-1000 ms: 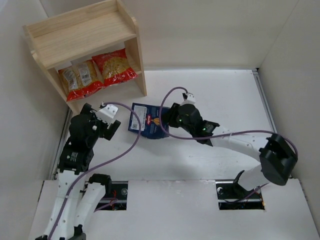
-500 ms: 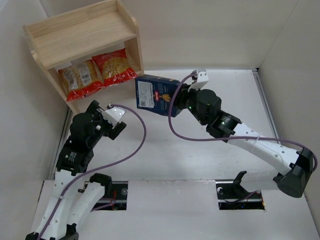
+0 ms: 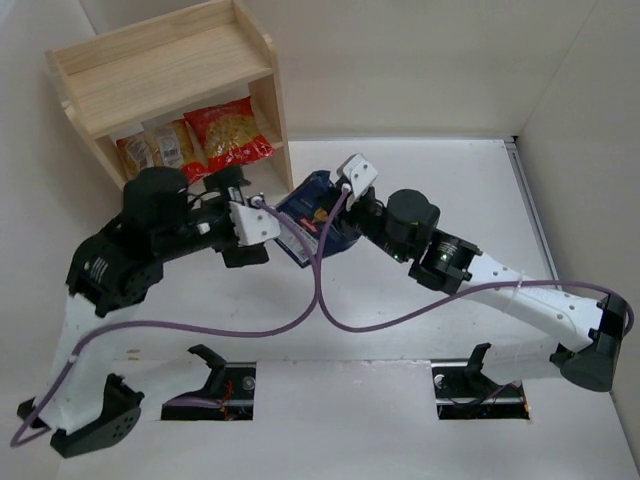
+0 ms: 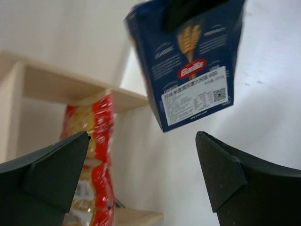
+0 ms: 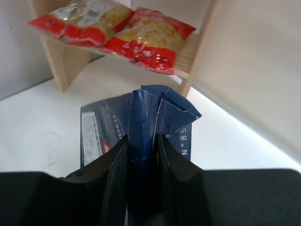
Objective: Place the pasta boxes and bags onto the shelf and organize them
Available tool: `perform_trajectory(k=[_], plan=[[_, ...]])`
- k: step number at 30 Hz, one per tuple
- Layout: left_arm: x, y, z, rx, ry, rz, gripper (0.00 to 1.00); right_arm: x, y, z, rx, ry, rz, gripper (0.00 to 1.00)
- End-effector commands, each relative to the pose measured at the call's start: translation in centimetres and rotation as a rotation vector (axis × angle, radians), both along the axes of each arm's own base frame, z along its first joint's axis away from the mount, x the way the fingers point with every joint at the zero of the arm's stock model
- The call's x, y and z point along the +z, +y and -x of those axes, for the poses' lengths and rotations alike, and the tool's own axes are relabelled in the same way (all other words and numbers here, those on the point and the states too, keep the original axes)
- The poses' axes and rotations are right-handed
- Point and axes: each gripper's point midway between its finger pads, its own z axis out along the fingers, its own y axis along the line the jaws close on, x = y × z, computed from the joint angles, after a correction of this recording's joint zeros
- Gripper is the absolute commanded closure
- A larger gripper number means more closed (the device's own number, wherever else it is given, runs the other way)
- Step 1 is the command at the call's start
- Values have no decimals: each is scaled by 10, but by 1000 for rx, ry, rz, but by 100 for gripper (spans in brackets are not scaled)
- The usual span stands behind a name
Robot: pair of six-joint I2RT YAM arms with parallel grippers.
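Pinching box (image 5: 141, 113) end w/ R jaws; shelf (image 3: 160, 75) side near.

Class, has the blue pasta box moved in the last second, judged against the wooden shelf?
Yes. The box has risen off the table in the right claw, nearer the shelf.

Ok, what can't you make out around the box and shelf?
Top view: the left arm covers the lower end of the left bag and part of the box. The top board of the shelf hides the lower tier's back.
Left wrist view: the box's top is cut off by the frame, and one bag is blurred.
Right wrist view: the fingers of the right gripper hide the gripped end of the box.
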Motion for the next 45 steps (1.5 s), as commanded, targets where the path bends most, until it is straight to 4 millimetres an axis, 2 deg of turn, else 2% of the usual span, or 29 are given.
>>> perform_trajectory(k=[1, 3, 5, 7, 9, 13, 14, 17, 19, 21, 23, 25, 27, 29, 30, 33, 38, 45], plan=[[-68, -13, 39, -203, 333, -242, 0, 133, -27, 35, 40, -316, -247, 100], [-78, -21, 44, -260, 377, -281, 0, 134, -31, 40, 43, -318, -259, 100], [-81, -28, 35, -267, 392, -251, 0, 135, -38, 45, 38, -324, -283, 100], [-75, -36, 22, -261, 417, -148, 0, 136, -47, 48, 23, -326, -313, 100], [-69, -42, 9, -267, 448, -28, 0, 129, -50, 48, 13, -303, -317, 100], [-57, -53, -34, -209, 452, 212, 0, 115, -51, 51, 25, -255, -342, 100], [-57, -56, -41, -207, 454, 262, 0, 114, -53, 52, 27, -246, -356, 100], [-62, -74, -44, -266, 462, 368, 0, 105, -57, 50, 14, -205, -378, 100], [-73, -87, -46, -267, 468, 393, 0, 89, -59, 43, -33, -168, -352, 100], [-86, -91, -52, -215, 488, 403, 0, 64, -59, 35, -74, -124, -314, 100], [-97, -89, -50, -204, 501, 407, 0, 35, -62, 32, -109, -64, -288, 100], [-106, -85, -46, -193, 500, 406, 0, 20, -67, 36, -118, 1, -303, 82], [-114, -83, -41, -185, 512, 397, 0, 11, -77, 38, -122, 69, -333, 55], [-118, -82, -35, -179, 515, 392, 0, 2, -98, 32, -148, 148, -333, 30], [-120, -81, -31, -179, 514, 390, 0, -5, -104, 34, -137, 199, -315, 1], [-122, -77, -25, -169, 496, 386, 0, -36, -117, 48, -104, 336, -177, 0], [-126, -69, -19, -137, 450, 382, 0, -95, -133, 90, -85, 536, -2, 0], [-129, -73, -3, -160, 446, 369, 0, -116, -121, 129, 57, 605, 83, 0]])
